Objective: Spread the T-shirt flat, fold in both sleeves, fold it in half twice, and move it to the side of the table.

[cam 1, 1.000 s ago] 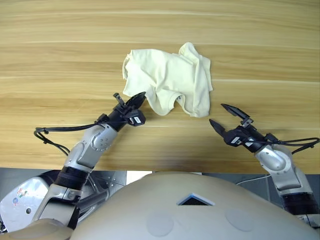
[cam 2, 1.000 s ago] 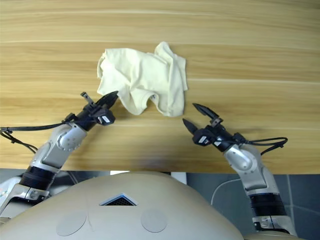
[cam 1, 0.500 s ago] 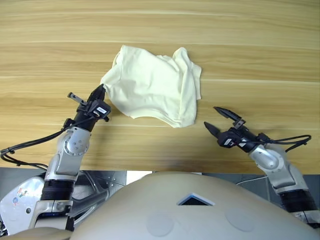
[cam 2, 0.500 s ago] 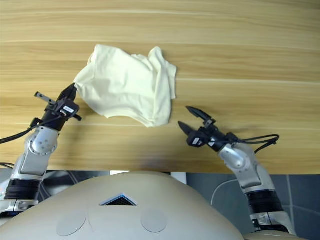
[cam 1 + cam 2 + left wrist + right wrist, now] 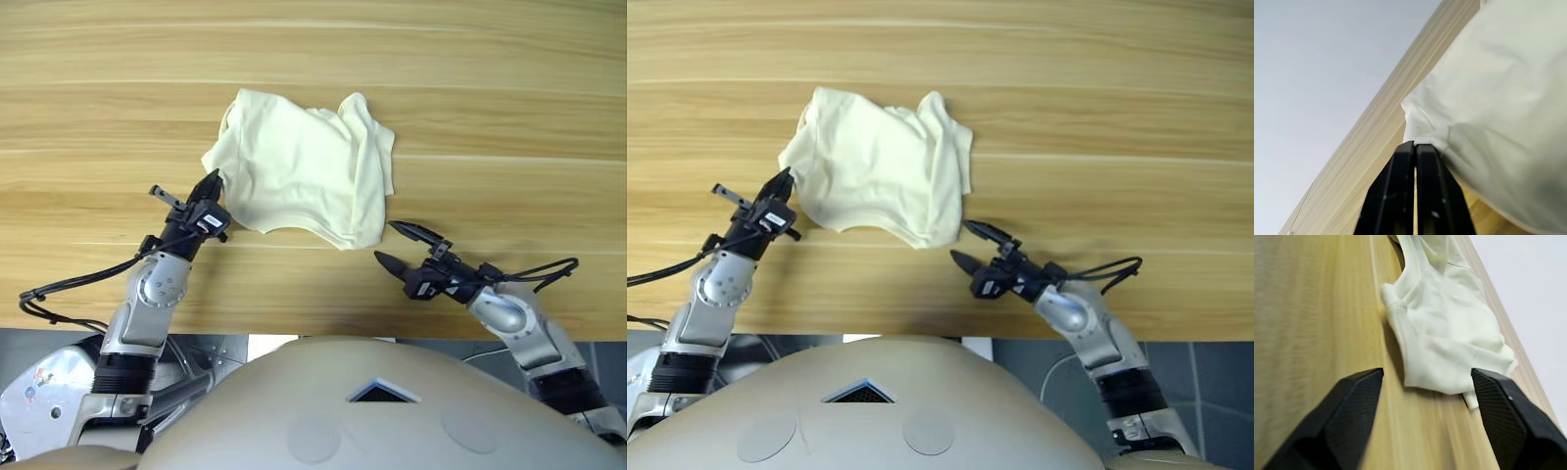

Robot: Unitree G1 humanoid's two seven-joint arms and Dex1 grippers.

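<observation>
Starting nearest: right claw (image 5: pixel 385 242) sits low over bare wood close to the near edge of the surface (image 5: pixel 490 117). Its fingers are spread wide with nothing between them. In the right wrist view the same claw (image 5: pixel 1427 371) frames the cloth, which lies ahead of the gap and not inside it. One fingertip is just beside the near right corner of the T-shirt (image 5: pixel 304 171); I cannot tell whether they touch.

Left claw (image 5: pixel 212 182) is a little farther in, on the left. Its fingers are pressed together, pinching the shirt's left edge. In the left wrist view the cloth (image 5: pixel 1498 98) bunches into a small pucker right at the closed tips (image 5: pixel 1414 145).

The T-shirt is pale cream and lies on the middle of the surface, between the two claws and beyond them. It is partly opened out but not flat: the left part is fairly smooth, while the right side is doubled over in a wrinkled ridge. Its near edge runs in a shallow curve.

Beyond the shirt, light wood grain runs across the surface in long bands.
</observation>
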